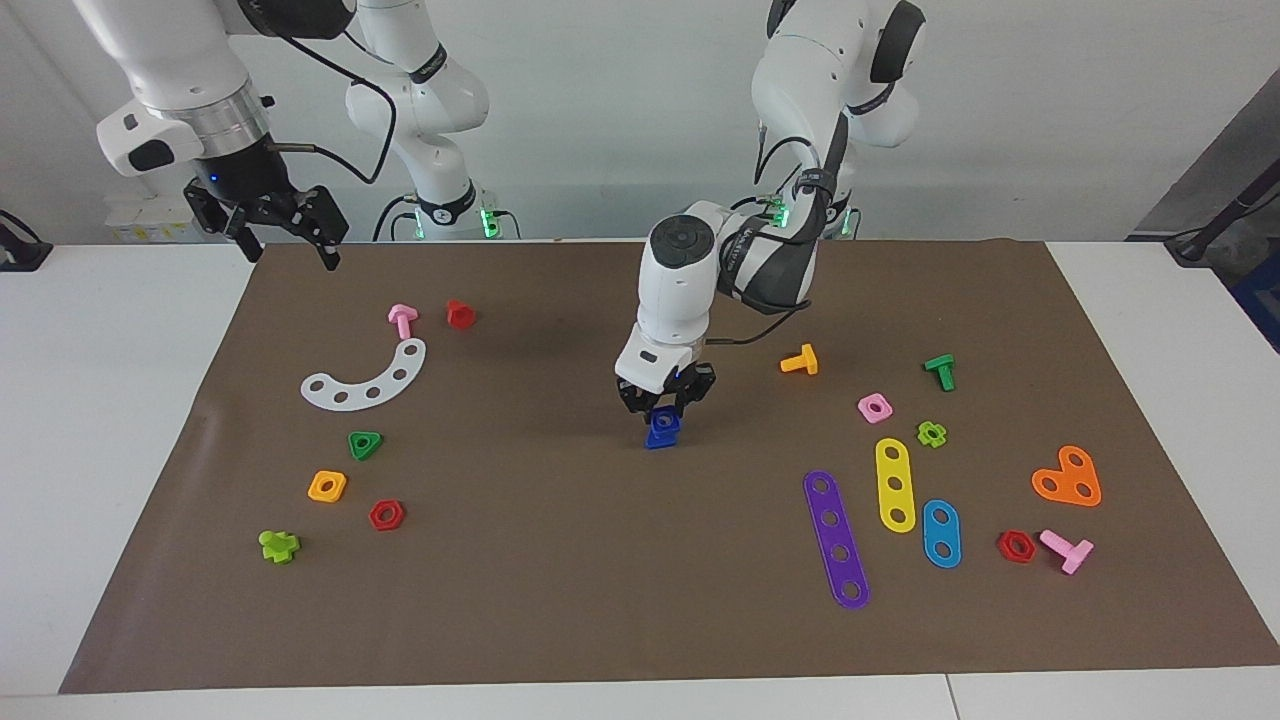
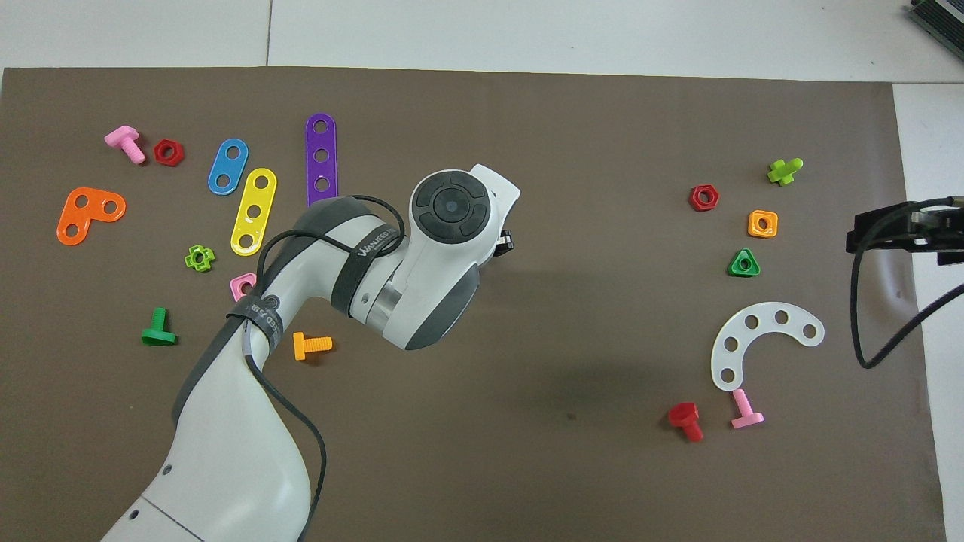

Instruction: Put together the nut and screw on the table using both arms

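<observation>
Our two arms are glossy white, built of rounded jointed segments. The left arm (image 1: 690,290) carries dark grey panels at its elbow, a round black cap with segmented markings on its wrist, a black strap with white lettering, and a thin black cable looping along it. Green lights glow near both bases. The right arm (image 1: 170,70) ends in a ribbed silver collar above a black gripper body, with black cables trailing from it. Both arms end in black jaws.

Bolts (image 1: 799,360) – six; nuts (image 1: 327,486) – eight; plates (image 1: 836,539) – five
</observation>
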Available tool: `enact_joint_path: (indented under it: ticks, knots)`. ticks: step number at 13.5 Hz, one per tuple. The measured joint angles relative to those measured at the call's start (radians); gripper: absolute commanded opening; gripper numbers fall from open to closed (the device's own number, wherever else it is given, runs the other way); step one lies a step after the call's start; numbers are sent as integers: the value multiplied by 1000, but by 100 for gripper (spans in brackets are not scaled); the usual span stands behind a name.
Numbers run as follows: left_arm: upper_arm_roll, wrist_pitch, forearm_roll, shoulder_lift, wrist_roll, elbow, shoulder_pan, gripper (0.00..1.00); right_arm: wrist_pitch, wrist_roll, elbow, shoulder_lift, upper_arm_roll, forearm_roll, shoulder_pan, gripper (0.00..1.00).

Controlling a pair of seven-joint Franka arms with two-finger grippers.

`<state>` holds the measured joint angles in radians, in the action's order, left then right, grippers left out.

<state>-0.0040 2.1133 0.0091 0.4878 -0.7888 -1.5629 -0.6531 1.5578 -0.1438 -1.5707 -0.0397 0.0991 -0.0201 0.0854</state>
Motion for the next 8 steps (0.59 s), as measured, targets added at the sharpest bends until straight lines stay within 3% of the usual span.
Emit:
enact_joint_path:
  ticks: [8]
  knots:
    - [-1,2,0,18,-7,-4,-1,0,0,0,0,0,0,0,0,100]
